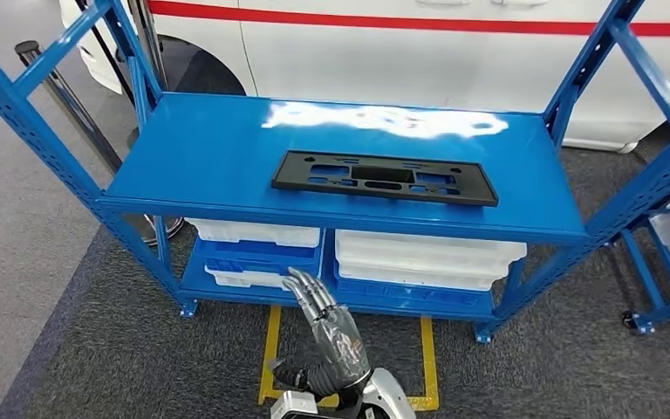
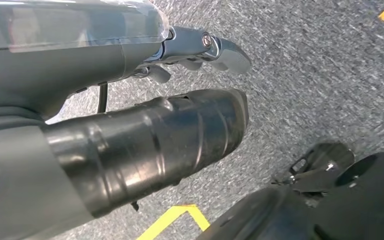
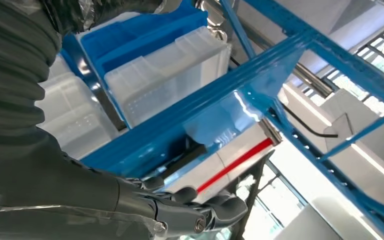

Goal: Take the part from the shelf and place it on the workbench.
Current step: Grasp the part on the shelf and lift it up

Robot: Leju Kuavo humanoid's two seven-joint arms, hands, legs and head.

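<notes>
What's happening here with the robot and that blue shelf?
The robot stands facing a blue shelf with a flat black part lying on its top level, untouched. Its right hand is raised in front of the shelf, fingers apart and holding nothing, above the height of the top level. Its left hand hangs over the grey carpet, also holding nothing. White and blue bins sit on the lower level. The part has not been picked up yet.

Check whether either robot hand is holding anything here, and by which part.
Nothing is held. The black part lies untouched on the blue shelf; the right robot hand is raised empty, the left robot hand hangs empty.
</notes>
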